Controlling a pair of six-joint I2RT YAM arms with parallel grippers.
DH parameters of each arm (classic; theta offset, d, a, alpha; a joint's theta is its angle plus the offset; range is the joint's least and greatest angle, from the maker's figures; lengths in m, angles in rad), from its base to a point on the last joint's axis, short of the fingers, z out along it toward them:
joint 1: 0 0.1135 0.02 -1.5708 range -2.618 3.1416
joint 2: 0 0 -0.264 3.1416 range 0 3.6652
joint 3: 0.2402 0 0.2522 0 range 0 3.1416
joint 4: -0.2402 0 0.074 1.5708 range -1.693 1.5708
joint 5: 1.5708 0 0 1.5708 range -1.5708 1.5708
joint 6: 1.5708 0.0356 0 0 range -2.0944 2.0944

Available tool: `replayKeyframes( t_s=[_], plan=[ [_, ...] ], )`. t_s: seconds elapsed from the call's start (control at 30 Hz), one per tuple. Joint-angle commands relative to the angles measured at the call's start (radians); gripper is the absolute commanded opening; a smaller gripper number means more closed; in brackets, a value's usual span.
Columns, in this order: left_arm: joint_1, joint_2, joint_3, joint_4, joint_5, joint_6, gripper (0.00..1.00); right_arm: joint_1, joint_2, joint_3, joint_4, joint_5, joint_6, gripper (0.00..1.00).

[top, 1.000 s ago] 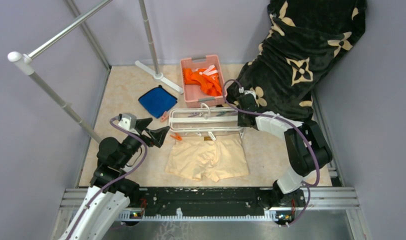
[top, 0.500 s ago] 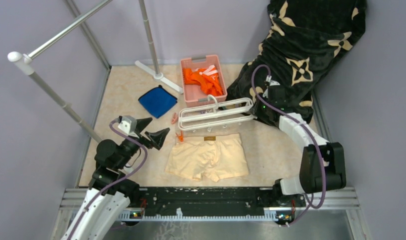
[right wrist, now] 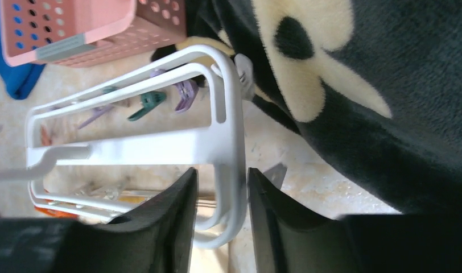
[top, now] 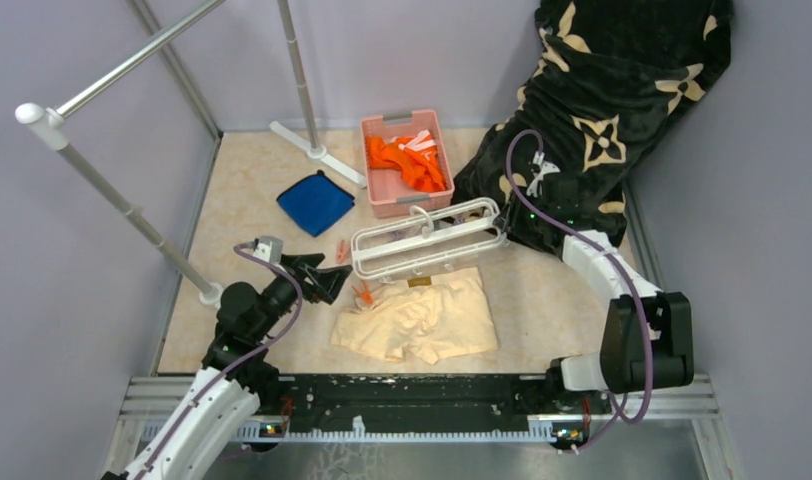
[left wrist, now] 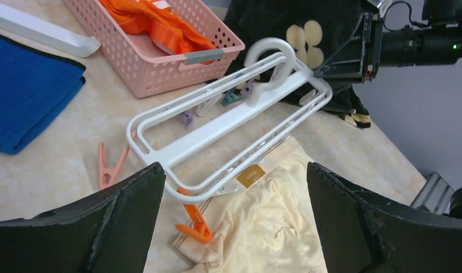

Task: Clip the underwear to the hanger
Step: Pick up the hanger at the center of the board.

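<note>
Right wrist view: the right end effector (right wrist: 223, 173) has its fingers a little apart on both sides of the end bar of the white hanger (right wrist: 160, 145), not squeezing it. The left end effector (left wrist: 234, 170) is spread wide and holds nothing. Just in front of it, the peach underwear (left wrist: 268, 227) lies on the table (left wrist: 58, 165), with the hanger's near edge over its waistband.

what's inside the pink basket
Orange clothes with a few white pieces on top lie in part of the basket. Anything beneath them, and part of the basket's floor, is covered.
</note>
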State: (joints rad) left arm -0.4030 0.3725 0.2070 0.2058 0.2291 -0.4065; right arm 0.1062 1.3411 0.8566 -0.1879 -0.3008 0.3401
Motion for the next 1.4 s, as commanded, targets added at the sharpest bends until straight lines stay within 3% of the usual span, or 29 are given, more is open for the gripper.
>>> replayKeyframes(
  t_s=[0.0, 0.1, 0.17, 0.27, 0.33, 0.43, 0.5, 0.57, 0.73, 0.83, 1.13, 1.37],
  plan=[
    [0.0, 0.005, 0.0, 0.102, -0.082, -0.09, 0.98, -0.01, 0.016, 0.025, 0.044, 0.088, -0.068, 0.46],
    [0.0, 0.003, 0.025, 0.084, -0.103, -0.042, 0.99, -0.01, -0.019, 0.028, 0.065, 0.166, -0.104, 0.53],
    [0.001, 0.002, 0.046, 0.055, -0.121, -0.007, 1.0, -0.01, -0.067, 0.01, 0.13, 0.131, -0.159, 0.54],
    [0.001, 0.006, 0.081, 0.02, -0.127, 0.046, 1.0, -0.008, -0.158, -0.067, 0.37, -0.098, -0.211, 0.58],
    [0.001, 0.009, 0.095, 0.007, -0.138, 0.061, 1.0, 0.012, -0.22, -0.168, 0.635, -0.242, -0.158, 0.62],
    [0.0, 0.015, 0.105, 0.002, -0.151, 0.074, 1.0, 0.081, -0.275, -0.317, 1.015, -0.465, -0.163, 0.67],
    [0.002, 0.018, 0.108, 0.0, -0.151, 0.082, 1.0, 0.156, -0.27, -0.353, 1.135, -0.567, -0.232, 0.66],
    [0.002, 0.021, 0.11, 0.001, -0.147, 0.086, 1.0, 0.27, -0.278, -0.35, 1.047, -0.666, -0.426, 0.65],
    [0.0, 0.017, 0.115, -0.014, -0.136, 0.087, 1.0, 0.448, -0.204, -0.188, 0.294, -0.726, -1.021, 0.55],
    [0.001, 0.01, 0.116, -0.022, -0.128, 0.087, 1.0, 0.487, -0.104, -0.098, 0.093, -0.684, -1.158, 0.53],
    [0.001, -0.003, 0.116, -0.039, -0.125, 0.079, 1.0, 0.534, 0.122, 0.006, 0.054, -0.463, -1.24, 0.53],
    [0.001, -0.007, 0.122, -0.053, -0.117, 0.073, 0.99, 0.536, 0.265, 0.098, 0.091, -0.414, -1.247, 0.54]
  ],
)
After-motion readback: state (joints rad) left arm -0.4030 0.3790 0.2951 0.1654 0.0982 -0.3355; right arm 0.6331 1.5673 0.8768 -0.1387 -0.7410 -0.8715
